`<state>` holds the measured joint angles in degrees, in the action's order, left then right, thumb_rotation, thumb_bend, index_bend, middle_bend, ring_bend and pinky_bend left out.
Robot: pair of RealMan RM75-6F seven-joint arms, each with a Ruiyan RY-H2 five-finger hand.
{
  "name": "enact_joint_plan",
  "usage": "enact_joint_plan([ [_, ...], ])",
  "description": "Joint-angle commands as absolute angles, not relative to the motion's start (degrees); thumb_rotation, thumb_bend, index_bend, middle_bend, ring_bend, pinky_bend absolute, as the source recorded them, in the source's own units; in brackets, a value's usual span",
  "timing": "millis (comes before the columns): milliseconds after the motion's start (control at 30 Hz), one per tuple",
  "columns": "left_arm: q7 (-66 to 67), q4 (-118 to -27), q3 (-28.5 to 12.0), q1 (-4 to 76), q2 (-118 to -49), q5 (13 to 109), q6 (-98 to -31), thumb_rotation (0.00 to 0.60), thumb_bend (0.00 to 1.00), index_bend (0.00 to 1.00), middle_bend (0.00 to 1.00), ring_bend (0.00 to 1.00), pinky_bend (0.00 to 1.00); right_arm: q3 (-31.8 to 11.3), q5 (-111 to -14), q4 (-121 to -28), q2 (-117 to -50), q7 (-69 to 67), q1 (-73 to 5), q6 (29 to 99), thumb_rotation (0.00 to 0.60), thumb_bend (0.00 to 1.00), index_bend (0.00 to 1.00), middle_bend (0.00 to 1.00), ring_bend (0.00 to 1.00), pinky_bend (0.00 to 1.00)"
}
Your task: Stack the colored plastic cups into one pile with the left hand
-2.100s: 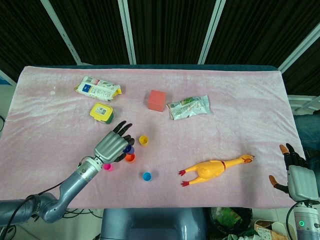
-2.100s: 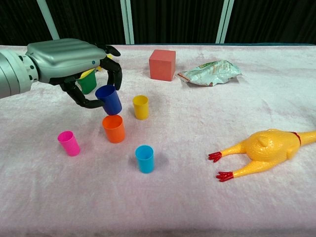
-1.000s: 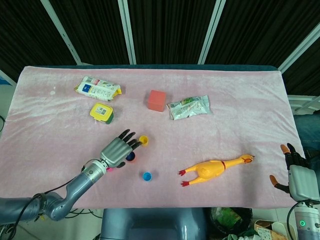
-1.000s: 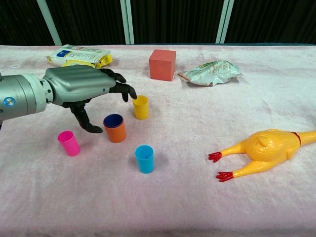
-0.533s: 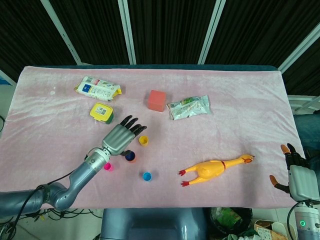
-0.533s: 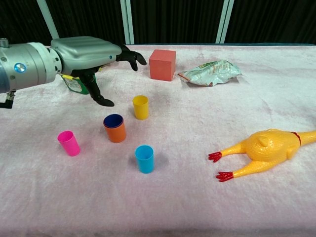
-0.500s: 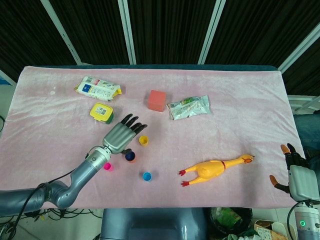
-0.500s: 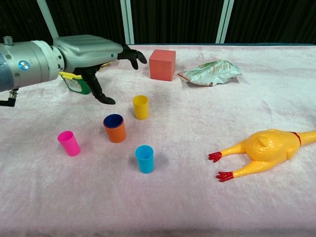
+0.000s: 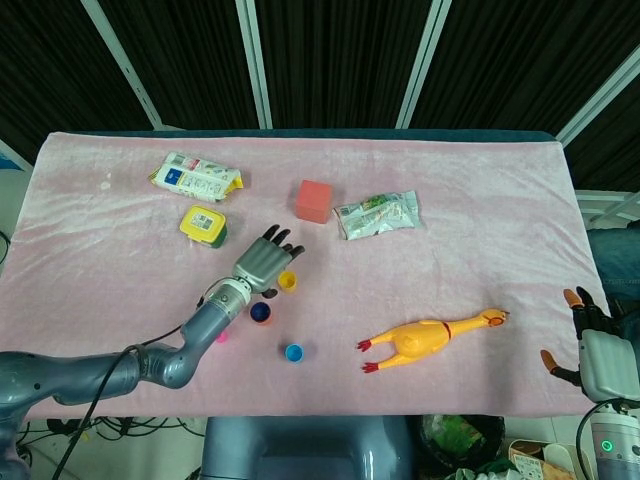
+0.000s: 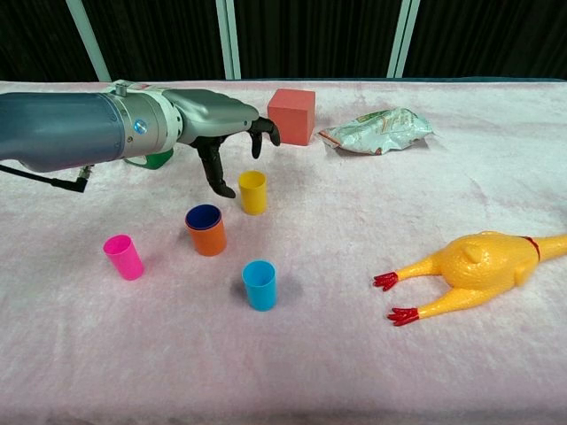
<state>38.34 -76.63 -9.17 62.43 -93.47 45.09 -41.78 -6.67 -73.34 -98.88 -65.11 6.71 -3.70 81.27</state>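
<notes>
One blue cup (image 10: pixel 204 217) nested in orange cup (image 10: pixel 206 237), my left robot hand (image 10: pixel 226 124) spread empty beside yellow cup (image 10: pixel 252 191), right robot hand (image 9: pixel 590 350) idle, fingers apart.

Left hand (image 10: pixel 232 133) released the dark blue cup (image 10: pixel 204 217) into the orange cup (image 10: pixel 206 237), then moved beside the yellow cup (image 10: pixel 252 192).

A soft, napped pink cloth (image 10: pixel 354 354) covers the tabletop, creased towards its far edge. The yellow cup (image 10: pixel 252 192), light blue cup (image 10: pixel 260 284), pink cup (image 10: pixel 123 257) and the dark blue cup (image 10: pixel 203 215) nested in the orange cup (image 10: pixel 208 237) look like smooth, slightly glossy plastic. The left hand (image 10: pixel 217 124) has a brushed silver-grey shell with matt black fingers (image 10: pixel 266 128), the rubber chicken (image 10: pixel 478 264) is smooth and shiny, and the snack bag (image 10: pixel 376 130) is crinkled metallic foil.
</notes>
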Motion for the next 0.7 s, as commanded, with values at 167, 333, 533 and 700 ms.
enact_joint_plan([
  [167, 37.5, -75.6, -8.2, 63.4, -94.5, 44.7, -41.4, 0.6, 0.2, 0.24, 0.36, 0.01, 0.0, -6.6, -73.4, -99.0, -65.2, 6.9, -3.7, 81.3, 0.6, 0.19, 0.0, 0.02, 0.11, 0.16],
  [333, 37.1, -74.6, -7.7, 63.5, -95.2, 45.1, -41.5, 0.6, 0.3, 0.34, 0.45, 0.05, 0.0, -6.6, -73.2, -99.0, -65.1, 6.8, -3.7, 81.2, 0.6, 0.19, 0.0, 0.02, 0.11, 0.16],
  [533, 36.1, -72.8, -7.1, 63.6, -96.5, 46.1, -42.0, 0.6, 0.4, 0.43, 0.5, 0.09, 0.0, -6.6, -73.1, -99.0, -65.0, 6.7, -3.7, 81.1, 0.6, 0.19, 0.0, 0.02, 0.11, 0.16],
  [700, 35.3, -71.7, -6.9, 63.4, -97.1, 47.9, -43.2, 0.6, 0.42, 0.44, 0.51, 0.1, 0.0, -6.5, -73.2, -99.0, -65.0, 6.9, -3.7, 81.0, 0.6, 0.19, 0.0, 0.02, 0.11, 0.16],
])
